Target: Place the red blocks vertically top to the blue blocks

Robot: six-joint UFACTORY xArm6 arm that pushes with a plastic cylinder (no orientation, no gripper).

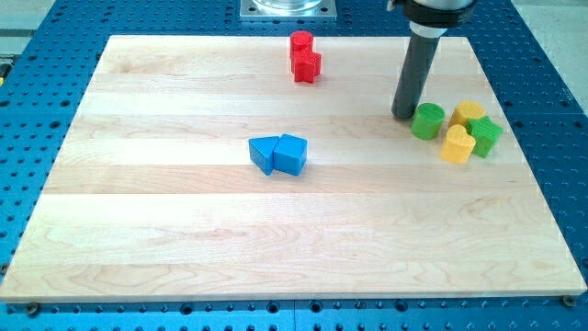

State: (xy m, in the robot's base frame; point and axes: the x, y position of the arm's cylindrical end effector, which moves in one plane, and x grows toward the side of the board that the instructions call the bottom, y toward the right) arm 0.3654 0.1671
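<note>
Two red blocks stand touching at the view's top centre: a red cylinder and a red angular block just below it. Two blue blocks sit touching near the board's middle: a blue triangular block and a blue cube on its right. My tip rests on the board at the view's right, just left of a green cylinder, far right of the blue blocks and below right of the red ones.
A cluster lies at the view's right: the green cylinder, a yellow block, a green block and a yellow cylinder. The wooden board sits on a blue perforated table. A metal mount is at the top.
</note>
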